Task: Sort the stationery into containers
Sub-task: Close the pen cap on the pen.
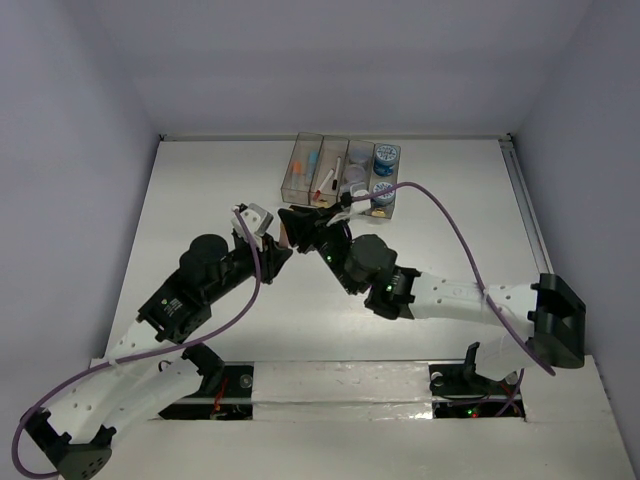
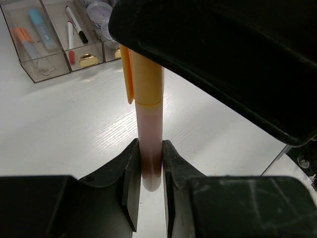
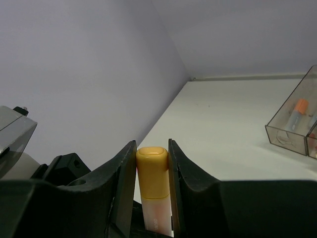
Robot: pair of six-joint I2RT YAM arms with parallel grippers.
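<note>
Orange-capped highlighter (image 2: pixel 147 94) is held above the desk (image 2: pixel 64 129), near the bins (image 2: pixel 45 72); left claw (image 2: pixel 150 154) clamps the barrel; right claw (image 3: pixel 152 154) clamps the cap; advisably open one claw only, without pulling axially, or the cap may separate.

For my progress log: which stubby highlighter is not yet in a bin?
The orange-capped, pink-barrelled highlighter held by left hand and right hand; the orange one and blue one lie in the translucent plastic end bin.
</note>
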